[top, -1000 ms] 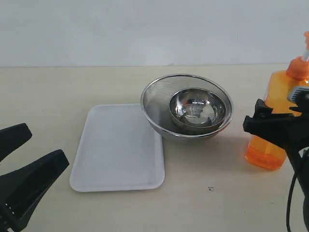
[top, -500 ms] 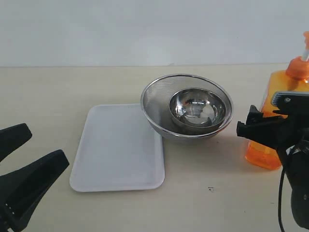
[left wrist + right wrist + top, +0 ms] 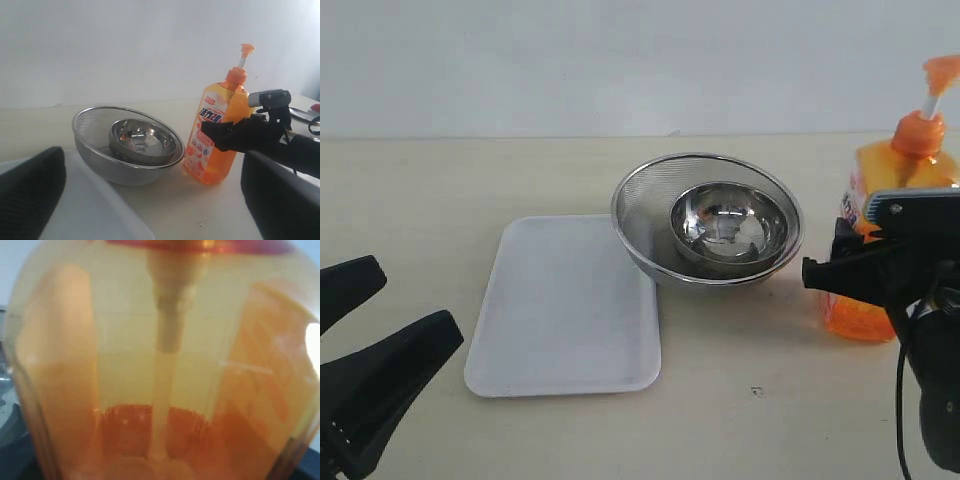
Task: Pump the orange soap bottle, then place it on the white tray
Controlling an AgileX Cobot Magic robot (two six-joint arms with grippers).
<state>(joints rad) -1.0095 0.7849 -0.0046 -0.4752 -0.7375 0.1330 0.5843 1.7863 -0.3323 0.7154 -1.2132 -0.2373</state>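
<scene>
left gripper [image 3: 415, 300] jaws wide apart, white tray [image 3: 560, 300] just beyond, right gripper [image 3: 860, 278] around orange soap bottle [image 3: 895, 165] on table [image 3: 770, 400] right of nested steel bowls [image 3: 730, 225], clamped or not unclear, label seen best from left wrist, right wrist view all bottle

A round steel mesh strainer [image 3: 638, 222] sits upright on the pale beige counter [image 3: 470, 170], a little right of the middle in the exterior view. A smaller polished steel bowl [image 3: 730, 228] nests inside it, set toward the strainer's right side, its rim below the strainer's rim. The bowl's inside mirrors blurred light and dark patches. A tiny dark speck [image 3: 756, 391] lies on the counter nearer the camera than the strainer, well apart from it. A plain whitish wall [image 3: 620, 60] rises behind the counter's far edge. At the far edge of the left wrist view a shiny flat object [image 3: 301, 114] shows, too cut off to identify.
</scene>
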